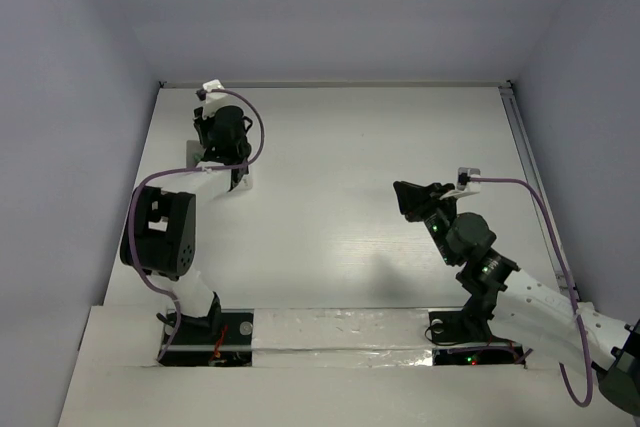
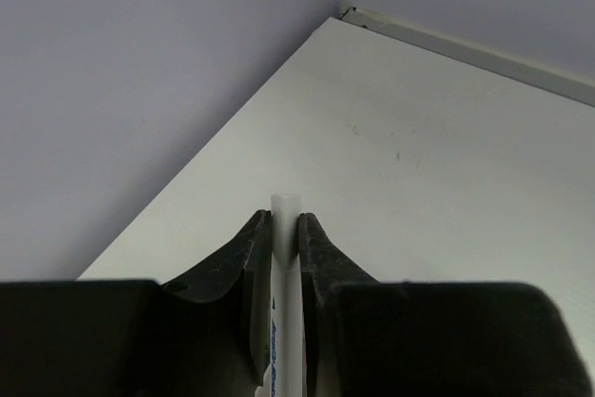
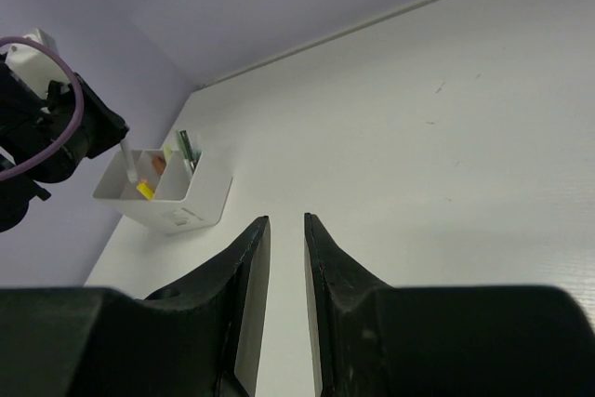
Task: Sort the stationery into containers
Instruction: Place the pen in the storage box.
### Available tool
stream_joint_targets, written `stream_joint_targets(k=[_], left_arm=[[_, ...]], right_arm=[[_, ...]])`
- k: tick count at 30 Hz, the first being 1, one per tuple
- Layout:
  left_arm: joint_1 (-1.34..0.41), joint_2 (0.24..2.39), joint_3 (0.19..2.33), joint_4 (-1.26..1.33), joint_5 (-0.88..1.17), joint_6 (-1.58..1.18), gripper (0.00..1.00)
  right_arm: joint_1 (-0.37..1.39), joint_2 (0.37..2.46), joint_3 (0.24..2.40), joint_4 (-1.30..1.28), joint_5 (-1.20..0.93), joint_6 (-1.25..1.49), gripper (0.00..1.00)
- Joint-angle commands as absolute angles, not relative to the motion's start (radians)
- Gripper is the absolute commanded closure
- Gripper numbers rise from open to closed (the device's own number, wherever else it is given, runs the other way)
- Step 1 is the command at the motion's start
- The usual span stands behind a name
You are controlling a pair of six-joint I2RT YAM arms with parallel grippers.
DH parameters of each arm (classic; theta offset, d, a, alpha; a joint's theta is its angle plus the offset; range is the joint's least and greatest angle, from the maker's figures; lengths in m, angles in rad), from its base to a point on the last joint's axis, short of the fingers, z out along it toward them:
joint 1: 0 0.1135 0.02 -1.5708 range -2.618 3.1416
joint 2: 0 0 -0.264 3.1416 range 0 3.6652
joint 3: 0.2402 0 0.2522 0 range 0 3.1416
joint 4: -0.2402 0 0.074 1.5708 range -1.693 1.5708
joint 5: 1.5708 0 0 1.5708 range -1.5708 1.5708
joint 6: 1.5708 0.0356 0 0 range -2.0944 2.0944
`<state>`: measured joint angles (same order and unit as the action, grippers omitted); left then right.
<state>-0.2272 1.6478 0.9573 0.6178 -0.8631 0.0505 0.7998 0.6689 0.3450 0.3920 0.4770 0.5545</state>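
Note:
My left gripper (image 2: 284,220) is shut on a thin white pen (image 2: 284,206) with blue print, held upright. In the right wrist view the left gripper (image 3: 98,127) holds that pen (image 3: 127,163) with its lower end down in the white compartment tray (image 3: 191,204). The tray holds a green pen (image 3: 187,149), something orange (image 3: 158,165) and a yellow piece (image 3: 145,191). In the top view the left gripper (image 1: 228,142) covers most of the tray (image 1: 243,184). My right gripper (image 3: 286,220) is empty, jaws a narrow gap apart, at mid-right of the table (image 1: 408,197).
The tray stands near the left wall (image 1: 80,97), at the far left of the table. A metal rail (image 1: 525,147) runs along the table's right edge. The back wall (image 1: 340,17) closes the far side.

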Motion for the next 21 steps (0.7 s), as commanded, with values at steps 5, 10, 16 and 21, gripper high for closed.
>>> stream_joint_targets(k=[5, 10, 16, 21], left_arm=[[-0.222, 1.677, 0.945, 0.745, -0.902, 0.175, 1.00], [-0.222, 1.689, 0.936, 0.781, -0.881, 0.204, 1.00], [-0.222, 1.709, 0.917, 0.795, -0.890, 0.183, 1.00], [-0.244, 1.715, 0.894, 0.821, -0.928, 0.179, 1.00]], right_arm=[[0.807, 0.661, 0.359, 0.419, 0.482, 0.555, 0.73], [0.807, 0.657, 0.359, 0.417, 0.485, 0.555, 0.73], [0.807, 0.646, 0.351, 0.422, 0.494, 0.557, 0.74], [0.807, 0.647, 0.351, 0.423, 0.494, 0.560, 0.74]])
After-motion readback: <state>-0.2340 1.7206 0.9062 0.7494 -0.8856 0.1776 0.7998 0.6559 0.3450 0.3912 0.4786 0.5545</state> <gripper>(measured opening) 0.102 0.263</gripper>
